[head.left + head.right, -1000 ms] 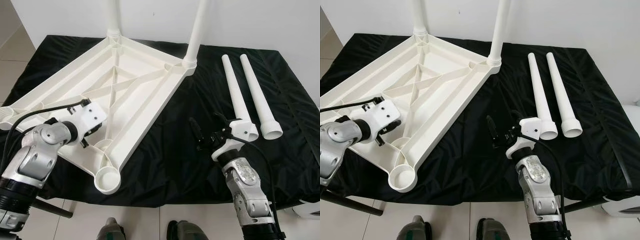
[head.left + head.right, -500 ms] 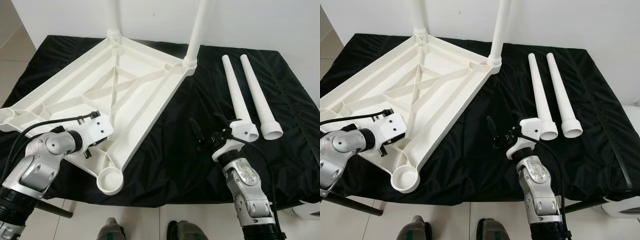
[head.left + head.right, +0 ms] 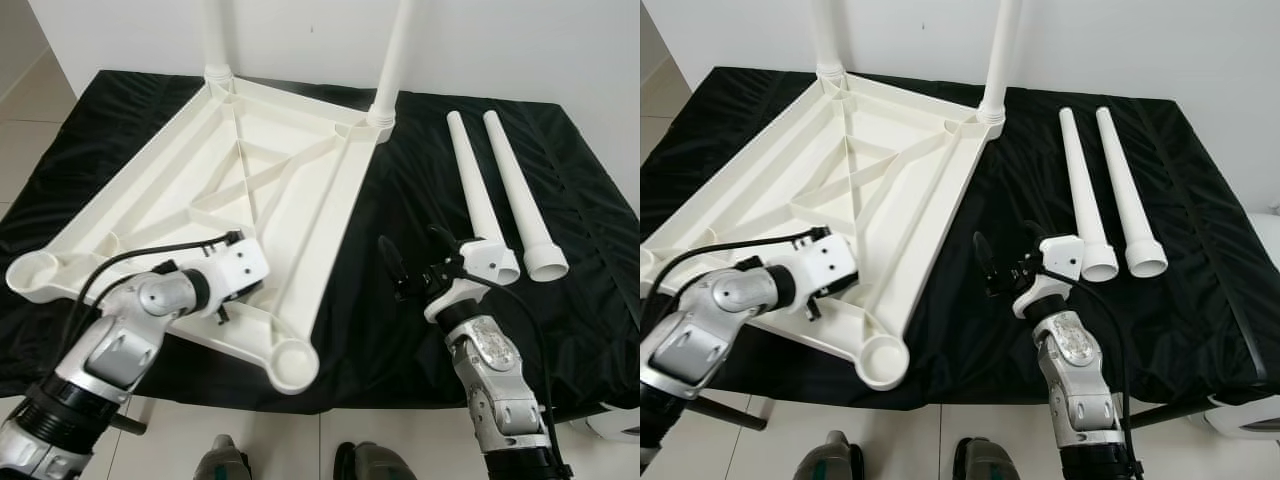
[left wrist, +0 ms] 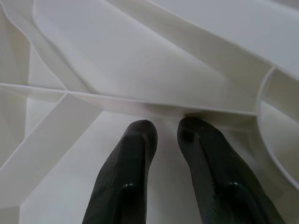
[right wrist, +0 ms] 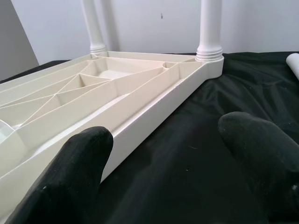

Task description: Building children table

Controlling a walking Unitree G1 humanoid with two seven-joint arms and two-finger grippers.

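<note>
— While it lies upside down on the black table (image 3: 340, 330), why is the tabletop (image 3: 250, 170) held?
— The left tool (image 4: 163, 135), fingers nearly together, presses a rib, likely turning an empty socket (image 3: 287, 364) nearer.
— And the right tool (image 3: 418, 262)?
— Spread open, empty, beside the two loose legs (image 3: 495, 190).

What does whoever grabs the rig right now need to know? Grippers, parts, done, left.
Left gripper: fingers nearly together, tips against a rib inside the upturned tabletop, near its front edge.
Right gripper: open, empty, over the black cloth between the tabletop and the loose legs.
Done: two legs stand in the far corner sockets.
Left: two loose legs lie side by side on the cloth to the right; both near sockets are empty.
</note>
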